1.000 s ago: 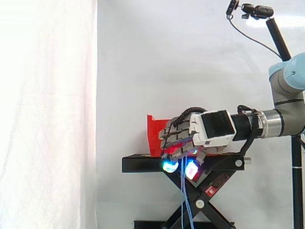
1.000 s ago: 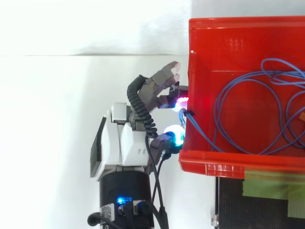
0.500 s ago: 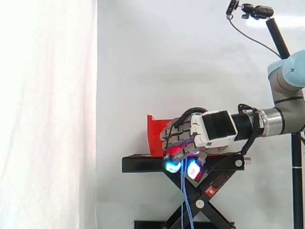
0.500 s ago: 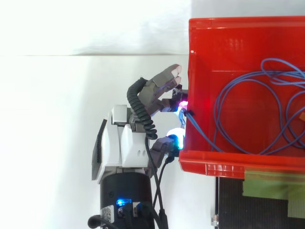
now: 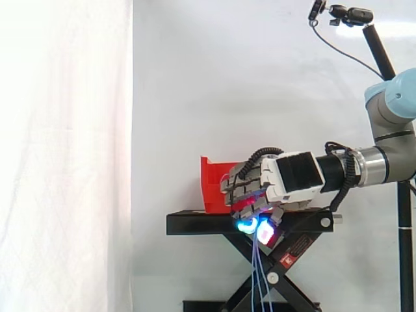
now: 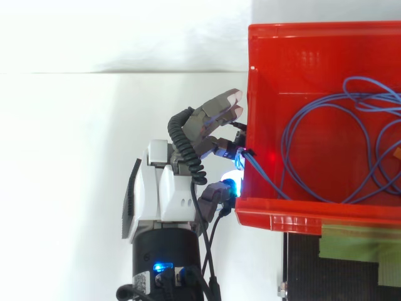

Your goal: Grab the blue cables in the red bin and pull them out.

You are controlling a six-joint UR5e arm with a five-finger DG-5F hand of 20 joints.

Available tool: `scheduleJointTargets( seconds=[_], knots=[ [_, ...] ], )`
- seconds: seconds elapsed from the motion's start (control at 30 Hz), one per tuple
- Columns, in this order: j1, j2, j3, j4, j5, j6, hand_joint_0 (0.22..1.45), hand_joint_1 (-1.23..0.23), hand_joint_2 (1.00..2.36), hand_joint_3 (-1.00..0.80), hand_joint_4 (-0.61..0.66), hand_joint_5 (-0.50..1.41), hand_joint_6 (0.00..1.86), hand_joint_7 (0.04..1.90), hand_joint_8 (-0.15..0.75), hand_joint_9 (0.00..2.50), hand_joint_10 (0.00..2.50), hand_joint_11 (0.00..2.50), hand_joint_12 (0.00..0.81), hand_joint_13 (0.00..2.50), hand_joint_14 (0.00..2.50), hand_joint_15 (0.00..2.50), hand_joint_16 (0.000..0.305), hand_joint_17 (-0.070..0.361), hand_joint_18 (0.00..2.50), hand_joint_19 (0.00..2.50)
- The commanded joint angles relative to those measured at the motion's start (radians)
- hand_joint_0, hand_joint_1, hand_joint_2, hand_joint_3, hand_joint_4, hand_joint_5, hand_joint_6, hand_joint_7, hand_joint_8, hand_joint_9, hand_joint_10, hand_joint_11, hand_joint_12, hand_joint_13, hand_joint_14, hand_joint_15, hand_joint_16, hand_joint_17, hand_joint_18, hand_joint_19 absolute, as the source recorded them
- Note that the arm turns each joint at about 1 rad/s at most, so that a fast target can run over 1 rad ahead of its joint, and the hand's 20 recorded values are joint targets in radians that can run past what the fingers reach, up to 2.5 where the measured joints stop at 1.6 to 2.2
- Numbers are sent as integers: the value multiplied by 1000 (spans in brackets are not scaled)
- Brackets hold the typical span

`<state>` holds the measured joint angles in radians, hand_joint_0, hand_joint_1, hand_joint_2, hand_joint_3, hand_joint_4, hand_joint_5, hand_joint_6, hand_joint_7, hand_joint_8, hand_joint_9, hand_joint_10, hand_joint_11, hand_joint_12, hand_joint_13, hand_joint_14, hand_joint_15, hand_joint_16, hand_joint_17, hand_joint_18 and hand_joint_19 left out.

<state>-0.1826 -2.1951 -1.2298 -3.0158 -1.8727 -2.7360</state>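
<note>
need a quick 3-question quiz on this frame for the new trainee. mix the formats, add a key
1. True or false: the blue cables lie wholly inside the red bin.
2. Pick one. The hand is: A) open, high above the bin; B) at the bin's wall, fingers curled on the cables; C) shut on nothing, well clear of the bin.
3. Fill in: in the side view, the bin sits on a black ____.

Key
1. False: they cross the bin's wall at the hand and hang down below it.
2. B
3. stand
</note>
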Motion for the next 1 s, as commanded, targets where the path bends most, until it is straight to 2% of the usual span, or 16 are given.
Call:
scheduleJointTargets(
  seconds=[0.0, 0.1, 0.33, 0.4, 0.43, 0.57, 0.87, 0.97],
  knots=[
    [0, 0, 0, 0, 0, -1, 837, -816, 1000, -1000, 71, 1050, 26, 929, 231, 803, 16, 405, 314, 684, 13, 318, 42, 95, 589, 437],
    [0, 0, 1, 0, 0, -1, 847, -795, 1000, -1000, 60, 1057, 45, 933, 229, 817, 16, 408, 315, 689, 13, 320, 42, 94, 594, 437],
    [0, 0, 1, 0, -2, -1, 868, -764, 1000, -1000, 52, 1031, 258, 883, 231, 864, 17, 436, 309, 711, 13, 325, 41, 92, 622, 443],
    [0, 0, 0, -2, -2, -1, 875, -753, 1000, -1000, 52, 1008, 371, 845, 232, 889, 16, 466, 309, 717, 13, 327, 41, 92, 625, 443],
    [0, 2, 1, -2, 0, -3, 879, -747, 1000, -1000, 60, 983, 533, 789, 230, 895, 19, 493, 309, 718, 13, 320, 41, 92, 629, 442],
    [3, 0, 0, -6, -2, -6, 888, -731, 1000, -1000, 72, 930, 798, 729, 231, 945, 21, 593, 311, 730, 13, 332, 41, 92, 639, 441],
    [5, 2, 9, -12, 0, -6, 896, -714, 1000, -1000, 85, 898, 921, 699, 226, 959, 23, 645, 315, 736, 13, 339, 41, 92, 650, 448],
    [6, 0, 26, -41, 0, -6, 897, -713, 1000, -1000, 84, 895, 937, 692, 229, 959, 21, 650, 316, 736, 14, 335, 41, 92, 650, 448]
  ],
)
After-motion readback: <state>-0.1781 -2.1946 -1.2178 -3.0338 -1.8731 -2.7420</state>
